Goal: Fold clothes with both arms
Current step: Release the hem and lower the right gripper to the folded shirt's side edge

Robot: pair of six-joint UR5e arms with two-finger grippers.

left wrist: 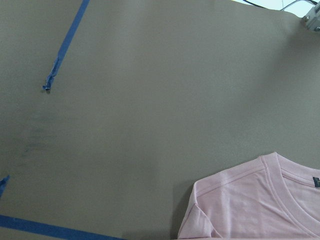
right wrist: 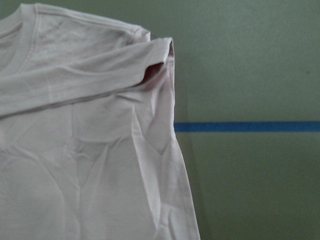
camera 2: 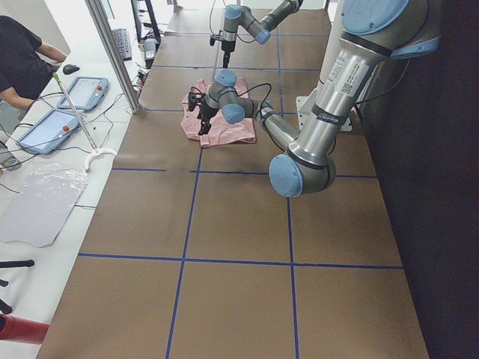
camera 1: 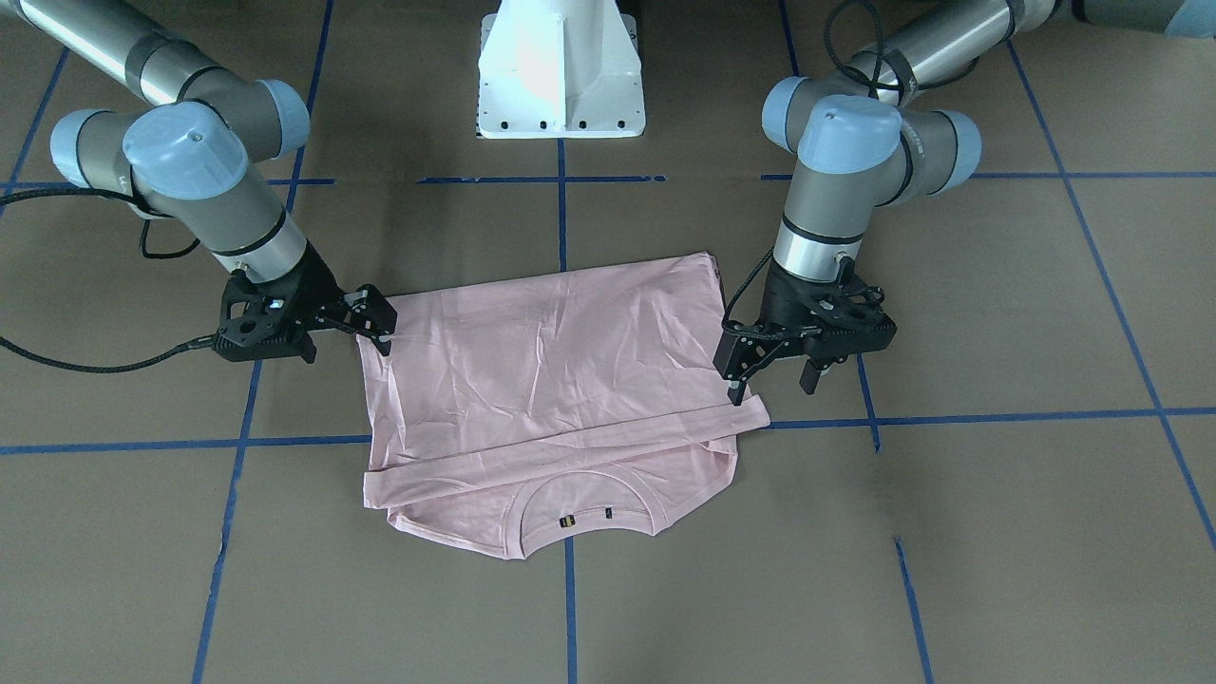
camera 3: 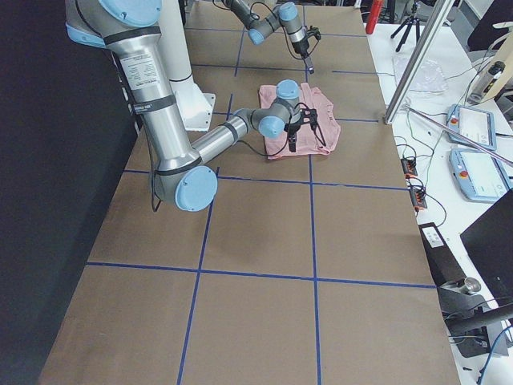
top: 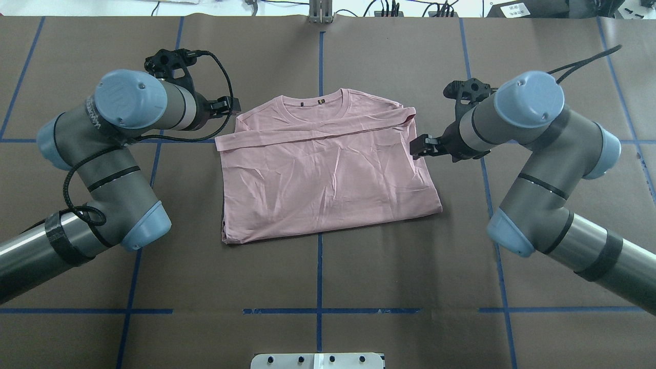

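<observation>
While the shirt (camera 1: 551, 370) lay folded flat on the table (camera 1: 997, 532), the left gripper (camera 1: 771, 372) and right gripper (camera 1: 378, 326) hung spread and empty beside its sides; each likely needed an even pinch through all layers.

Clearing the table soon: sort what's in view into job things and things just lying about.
Job: T-shirt, left hand, right hand.
Lying about: pedestal, tablets, plastic sheet.
</observation>
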